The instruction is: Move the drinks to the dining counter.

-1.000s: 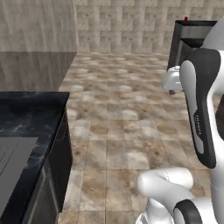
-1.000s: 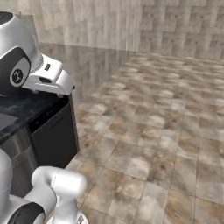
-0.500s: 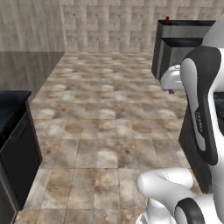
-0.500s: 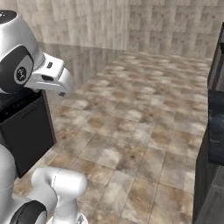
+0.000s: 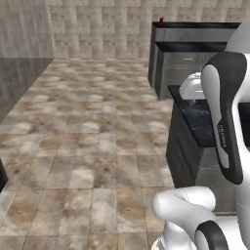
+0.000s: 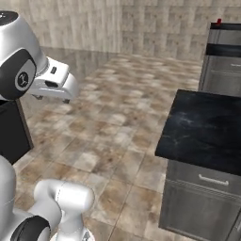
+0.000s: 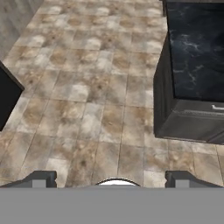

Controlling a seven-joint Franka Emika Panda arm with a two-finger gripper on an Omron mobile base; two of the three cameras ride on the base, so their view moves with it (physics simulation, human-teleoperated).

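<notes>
A small red can stands on the top level of the dining counter, a grey two-level counter with black tops in front of the far wall; in the right base view the can sits on the counter at the upper right. My gripper hangs over bare floor tiles, its fingertips wide apart and open with nothing between them. The white hand sits high at the left, far from the can.
A shorter grey block with a black stone top stands close on the right, also in the hand view. A dark cabinet corner is at the left. Brown tiled floor lies open between them.
The whole picture has swung: the black counter at the left slid out of frame, and the black-topped block and far counter came in on the right. The gripper stays open.
</notes>
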